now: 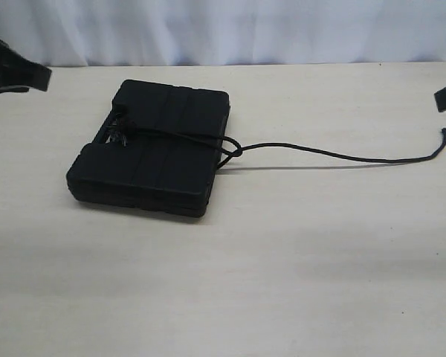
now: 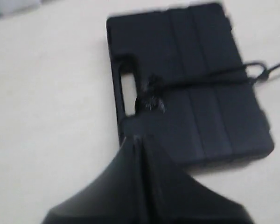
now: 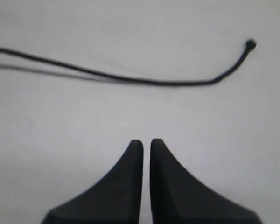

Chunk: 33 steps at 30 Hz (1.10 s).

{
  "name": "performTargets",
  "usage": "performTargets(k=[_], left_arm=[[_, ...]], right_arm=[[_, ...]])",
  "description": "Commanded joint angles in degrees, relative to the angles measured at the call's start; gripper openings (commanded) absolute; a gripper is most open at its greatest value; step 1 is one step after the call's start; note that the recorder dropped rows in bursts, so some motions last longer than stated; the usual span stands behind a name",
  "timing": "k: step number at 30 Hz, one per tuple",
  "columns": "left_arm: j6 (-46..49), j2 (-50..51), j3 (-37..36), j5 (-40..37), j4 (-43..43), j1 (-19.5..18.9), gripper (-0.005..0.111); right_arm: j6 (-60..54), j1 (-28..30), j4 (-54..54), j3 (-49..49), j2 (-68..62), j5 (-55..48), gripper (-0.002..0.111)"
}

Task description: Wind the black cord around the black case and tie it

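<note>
black case shut, flat mid-worktop, contents hidden | black cord across its top, bunched at handle cutout, tail trailing aside | left hand pressed together, empty, blurred | right hand pressed together, empty, apart from cord

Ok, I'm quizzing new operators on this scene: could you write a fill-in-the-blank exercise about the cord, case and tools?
The black cord is looped around the black ____.
Its free end lies on the ____.
The left tool and right tool are both ____, holding nothing.
Missing: case; table; shut.
</note>
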<state>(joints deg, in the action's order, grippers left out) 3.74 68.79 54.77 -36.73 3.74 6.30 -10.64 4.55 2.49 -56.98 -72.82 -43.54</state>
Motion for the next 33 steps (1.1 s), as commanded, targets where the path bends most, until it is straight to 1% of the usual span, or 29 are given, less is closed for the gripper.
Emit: performTargets(k=[1,2,4,5,6,7,8,9,11,15,19,20,22,23,24,25,27,28,30,32,33], left_arm=[[2.2,-17.7,-15.3,21.3,5.8,0.4,0.0],[2.2,-21.7,-18.0,25.0,6.0,0.4,0.0],[2.2,-28.2,-24.9,36.7,5.8,0.4,0.0],[2.2,-30.9,-30.7,50.9,5.7,0.4,0.0],[2.2,-31.1,-33.4,58.6,5.8,0.4,0.0],[2.2,-31.1,-36.9,68.1,5.8,0.4,0.0],[2.2,-31.1,-37.7,70.2,5.8,0.4,0.0],[2.2,-31.1,-38.0,69.9,5.8,0.4,0.0],[2.2,-31.1,-38.0,69.5,5.8,0.4,0.0],[2.2,-31.1,-38.0,69.3,5.8,0.4,0.0],[2.2,-32.7,-38.9,68.8,5.7,0.4,0.0],[2.2,-35.2,-41.0,68.8,3.4,0.4,0.0],[2.2,-42.0,-48.1,68.8,-1.7,0.4,0.0],[2.2,-47.4,-53.2,68.7,-4.7,0.4,0.0],[2.2,-51.1,-54.8,68.6,-4.8,0.4,0.0],[2.3,-56.3,-54.8,50.7,-4.7,0.4,0.0],[2.3,-62.4,-54.8,41.0,-4.5,0.4,0.0],[2.3,-65.0,-54.8,36.0,-3.7,0.4,0.0],[2.3,-68.8,-54.8,22.9,1.9,0.4,0.0],[2.3,-68.8,-54.8,18.8,4.1,0.4,0.0],[2.3,-68.8,-54.8,19.3,4.1,0.4,0.0]], right_arm=[[-1.3,-0.1,4.4,12.7,16.7,19.4,0.005],[-1.3,-0.1,5.4,15.0,19.5,22.9,0.005],[-1.4,-0.1,6.2,21.3,24.9,34.6,0.005],[-1.4,-0.1,6.2,27.5,27.1,49.8,0.005],[-1.4,-0.1,6.2,30.6,27.8,55.7,0.005],[-1.4,-0.1,6.2,35.9,29.4,64.0,0.005],[-1.4,-0.1,6.2,37.9,30.2,65.8,0.005],[-1.4,-0.1,6.2,41.1,31.7,67.6,0.005],[-1.4,-0.1,6.2,44.1,33.0,67.6,0.005],[-1.4,-0.4,6.2,46.4,33.3,67.5,0.005],[-1.4,-6.5,10.8,47.2,34.2,67.7,0.005],[-1.3,-8.2,11.6,48.2,35.7,67.6,0.005],[-1.3,-10.1,11.6,51.6,40.5,67.6,0.005],[-1.3,-10.7,11.6,54.2,44.1,67.6,0.005],[-1.3,-10.7,11.6,56.4,47.0,67.6,0.005],[-1.3,-10.7,11.6,57.0,51.2,67.1,0.005],[-1.3,-10.7,12.5,57.0,55.5,58.2,0.005],[-1.3,-10.7,11.4,57.0,58.1,55.8,0.005],[-0.9,-10.7,8.8,57.0,64.0,49.5,0.005],[-0.7,-10.7,5.4,57.0,67.8,47.1,0.005],[-0.7,-10.7,3.5,57.0,69.6,46.9,0.005]])
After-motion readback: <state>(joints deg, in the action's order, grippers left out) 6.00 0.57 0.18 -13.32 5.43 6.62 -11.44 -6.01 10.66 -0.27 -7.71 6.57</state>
